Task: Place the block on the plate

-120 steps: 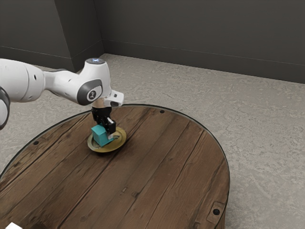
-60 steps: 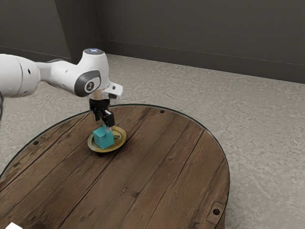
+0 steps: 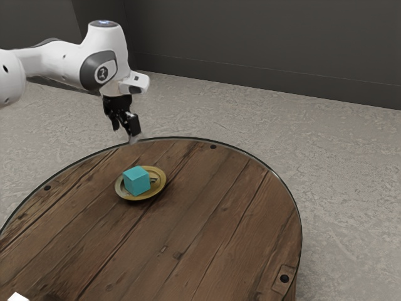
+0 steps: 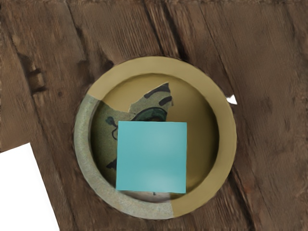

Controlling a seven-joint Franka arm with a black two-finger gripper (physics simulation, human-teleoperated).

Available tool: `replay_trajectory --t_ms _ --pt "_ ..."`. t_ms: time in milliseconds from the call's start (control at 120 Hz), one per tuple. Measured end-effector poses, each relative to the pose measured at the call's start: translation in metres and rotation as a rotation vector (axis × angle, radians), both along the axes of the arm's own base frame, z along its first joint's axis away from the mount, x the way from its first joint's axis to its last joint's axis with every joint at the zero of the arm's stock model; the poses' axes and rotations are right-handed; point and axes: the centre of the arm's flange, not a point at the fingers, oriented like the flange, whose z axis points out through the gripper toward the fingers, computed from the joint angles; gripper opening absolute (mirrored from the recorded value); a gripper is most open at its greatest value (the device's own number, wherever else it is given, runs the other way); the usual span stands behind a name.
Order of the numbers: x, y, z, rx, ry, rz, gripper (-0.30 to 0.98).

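The plate (image 3: 161, 180) is holding the block (image 3: 136, 181) and resting on a round wooden table (image 3: 207, 232) amid grey floor (image 3: 351, 157), the gripper (image 3: 125, 133) hovering above, fingers (image 3: 133, 123) spread.

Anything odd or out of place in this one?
The block sits off-centre on the plate, whose grey and yellow parts look mismatched. The wrist view also has a blank white patch; I can't tell what it is.

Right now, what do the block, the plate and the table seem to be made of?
Block: perhaps plastic or painted wood, satin; smooth, even teal faces.
Plate: ceramic or metal, I cannot tell; dull sheen, mustard rim, partly speckled grey.
Table: apparently wood, matte, showing planks and grain.
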Motion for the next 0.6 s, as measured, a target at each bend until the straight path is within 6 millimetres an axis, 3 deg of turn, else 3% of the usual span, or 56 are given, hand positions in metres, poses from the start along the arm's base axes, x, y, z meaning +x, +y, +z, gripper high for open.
replay_trajectory --t_ms 200,367,508,600 --pt "-0.018 0.012 0.052 -0.009 -0.034 0.055 0.69" --pt "-0.02 0.017 0.102 0.005 -0.064 0.113 0.69" --pt "-0.042 0.038 0.145 0.015 -0.063 0.222 0.69" --pt "-0.053 0.033 0.164 0.014 -0.056 0.248 0.69"
